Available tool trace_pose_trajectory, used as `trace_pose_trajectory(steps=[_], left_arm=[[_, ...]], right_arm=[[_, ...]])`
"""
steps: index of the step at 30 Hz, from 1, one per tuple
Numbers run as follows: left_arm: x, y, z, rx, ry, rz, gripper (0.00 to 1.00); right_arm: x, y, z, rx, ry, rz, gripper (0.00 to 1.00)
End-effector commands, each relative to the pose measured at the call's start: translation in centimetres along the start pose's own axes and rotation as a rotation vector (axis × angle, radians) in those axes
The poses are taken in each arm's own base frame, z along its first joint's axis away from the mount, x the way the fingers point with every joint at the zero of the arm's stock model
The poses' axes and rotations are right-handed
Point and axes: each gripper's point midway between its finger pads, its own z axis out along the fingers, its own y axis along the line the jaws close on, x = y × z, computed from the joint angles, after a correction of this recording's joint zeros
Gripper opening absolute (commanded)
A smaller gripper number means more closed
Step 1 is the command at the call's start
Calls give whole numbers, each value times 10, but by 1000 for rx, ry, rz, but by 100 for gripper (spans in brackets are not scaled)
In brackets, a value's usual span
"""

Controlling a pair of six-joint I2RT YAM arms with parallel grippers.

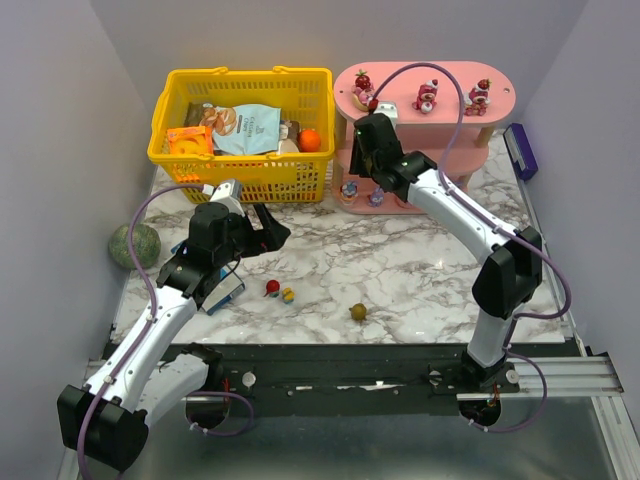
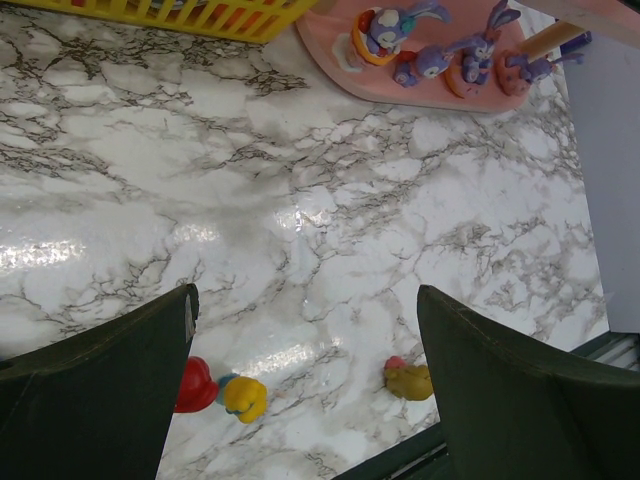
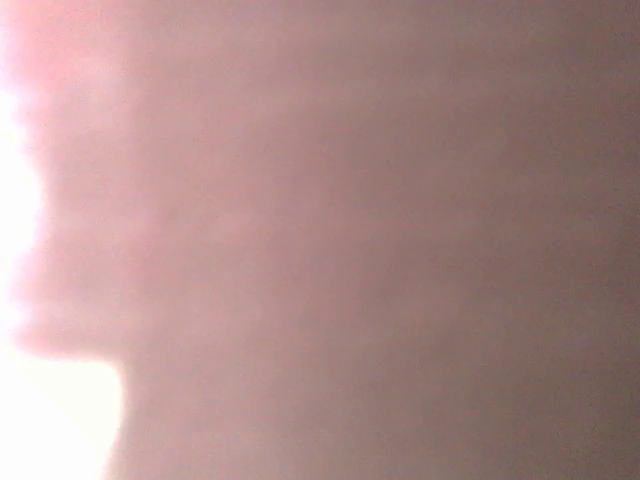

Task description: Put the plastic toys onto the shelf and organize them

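While strawberry toys (image 1: 426,95) are sitting on the shelf's (image 1: 505,100) top board and bunnies (image 2: 440,55) on its bottom one, a red toy (image 1: 272,288), a yellow toy (image 1: 288,295) and an olive toy (image 1: 358,312) are lying on the counter (image 1: 420,270), awaiting placing. The left jaws are hanging wide apart above the red toy. The right jaws are reaching at the shelf, and I cannot tell whether they are apart.
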Motion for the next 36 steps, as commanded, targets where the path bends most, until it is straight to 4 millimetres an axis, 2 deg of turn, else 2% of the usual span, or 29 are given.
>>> trace_pose_trajectory(steps=[1,20,26,31,36], left_arm=[[-5,2,-2,-10,-18,18,99],[-4,4,-3,-17,-16,22,99],[-4,4,-3,-21,-15,24,99],[-4,5,-3,-25,-16,25,99],[-5,5,-3,-28,-16,28,99]], right_arm=[[11,-7,6,49,-6,0,29],[31,-26,19,136,-51,24,29],[37,-28,23,143,-81,36,23],[36,-27,24,142,-112,59,19],[28,-25,23,129,-163,95,18]])
